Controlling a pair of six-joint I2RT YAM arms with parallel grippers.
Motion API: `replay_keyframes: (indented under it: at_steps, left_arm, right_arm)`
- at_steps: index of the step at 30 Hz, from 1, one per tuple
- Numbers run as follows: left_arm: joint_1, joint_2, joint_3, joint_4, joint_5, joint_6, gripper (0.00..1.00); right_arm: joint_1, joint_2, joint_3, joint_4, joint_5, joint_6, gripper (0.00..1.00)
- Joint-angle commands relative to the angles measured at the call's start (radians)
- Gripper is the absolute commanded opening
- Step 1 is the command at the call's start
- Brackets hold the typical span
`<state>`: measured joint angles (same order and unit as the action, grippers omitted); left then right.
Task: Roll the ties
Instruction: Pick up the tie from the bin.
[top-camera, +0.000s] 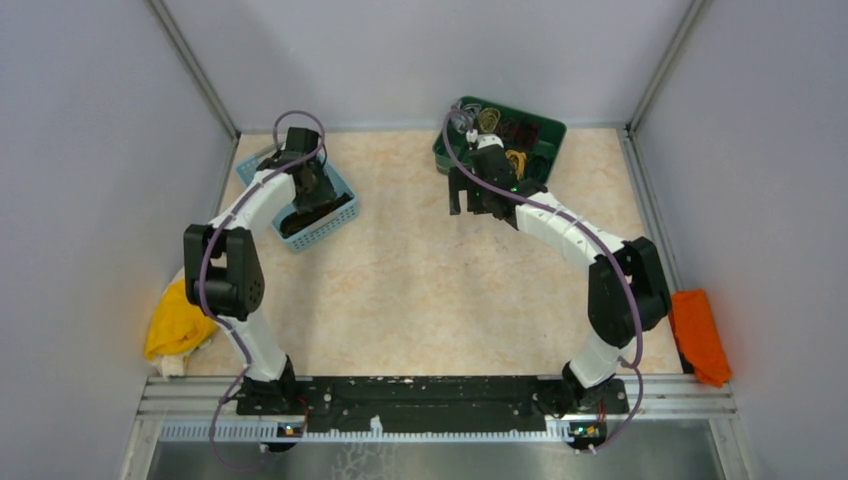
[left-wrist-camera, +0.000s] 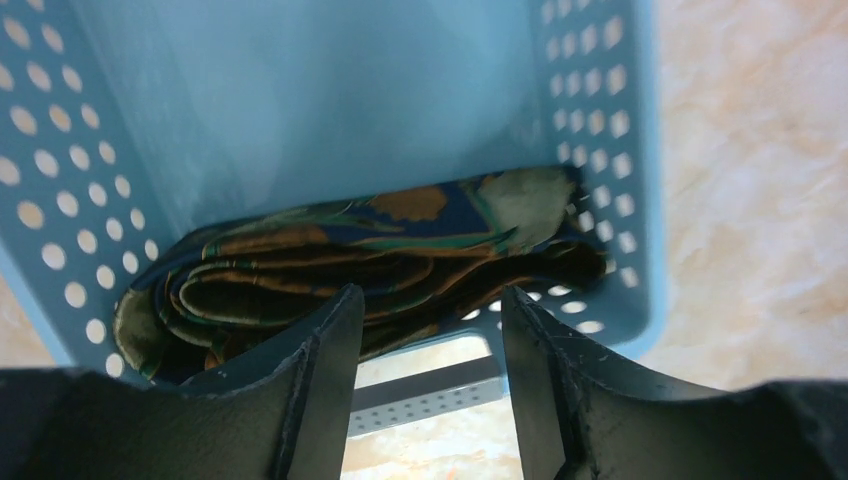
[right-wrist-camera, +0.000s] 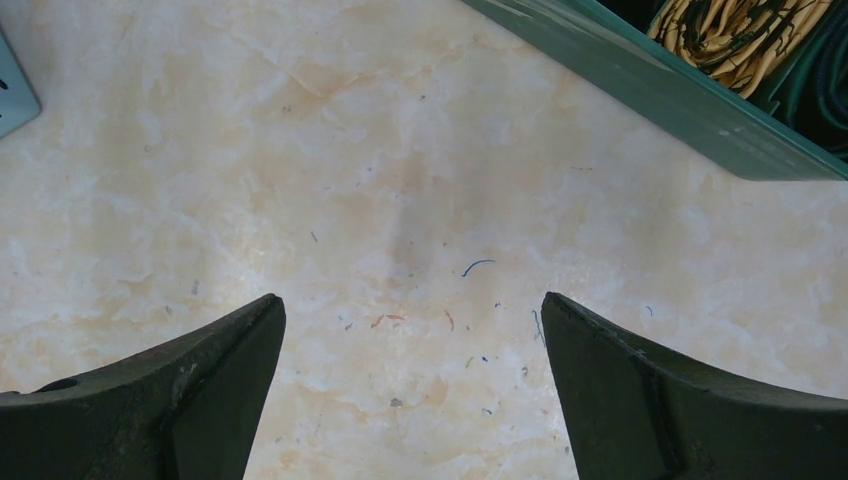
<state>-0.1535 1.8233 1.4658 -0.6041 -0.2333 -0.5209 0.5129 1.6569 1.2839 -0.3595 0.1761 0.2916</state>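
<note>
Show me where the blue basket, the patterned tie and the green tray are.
blue basket (left-wrist-camera: 600, 120), left wrist view, on its perforated side wall.
patterned tie (left-wrist-camera: 400, 255), left wrist view, on the middle of the folded fabric.
green tray (right-wrist-camera: 660, 90), right wrist view, on its outer wall.

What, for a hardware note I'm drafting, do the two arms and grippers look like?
Both the left arm and right arm have white links between bulky black joint housings, with a purple cable looping along each. The left gripper and right gripper are black, each with two matte, wedge-shaped fingers tapering towards the tips. No markings are readable.
</note>
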Motion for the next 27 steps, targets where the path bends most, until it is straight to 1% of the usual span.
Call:
replay_keyframes:
  at_steps: [1, 8, 10, 11, 12, 13, 17, 18, 22, 27]
  left_arm:
    - [0.004, 0.026, -0.058, -0.029, -0.012, -0.021, 0.60]
    - [0.026, 0.106, -0.034, 0.026, 0.002, -0.005, 0.61]
    - [0.031, 0.127, -0.030, 0.041, 0.021, 0.004, 0.59]
    - [0.033, 0.136, -0.036, 0.051, 0.031, 0.010, 0.56]
    - [0.034, 0.148, -0.042, 0.061, 0.050, 0.017, 0.51]
    - [0.034, 0.163, -0.049, 0.068, 0.064, 0.020, 0.44]
    - [0.034, 0.211, -0.067, 0.089, 0.081, 0.028, 0.04]
    - [0.034, 0.215, -0.066, 0.092, 0.080, 0.029, 0.00]
    - [0.034, 0.174, -0.086, 0.121, 0.075, 0.026, 0.00]
    - [0.034, 0.033, -0.105, 0.137, 0.050, 0.008, 0.00]
  right_arm:
    - [-0.015, -0.024, 0.001, 0.034, -0.004, 0.009, 0.99]
    - [-0.018, -0.030, -0.014, 0.040, -0.009, 0.009, 0.99]
    - [-0.018, -0.030, -0.014, 0.041, -0.009, 0.008, 0.99]
    - [-0.018, -0.031, -0.016, 0.042, -0.010, 0.007, 0.99]
    - [-0.019, -0.029, -0.015, 0.042, -0.008, 0.005, 0.99]
    - [-0.020, -0.031, -0.015, 0.041, -0.007, 0.004, 0.99]
    - [-0.028, -0.028, -0.015, 0.043, -0.008, 0.006, 0.99]
    - [-0.028, -0.027, -0.015, 0.043, -0.011, 0.006, 0.99]
    - [-0.031, -0.022, -0.016, 0.045, -0.012, 0.009, 0.99]
    - [-0.036, -0.019, -0.016, 0.050, -0.011, 0.014, 0.99]
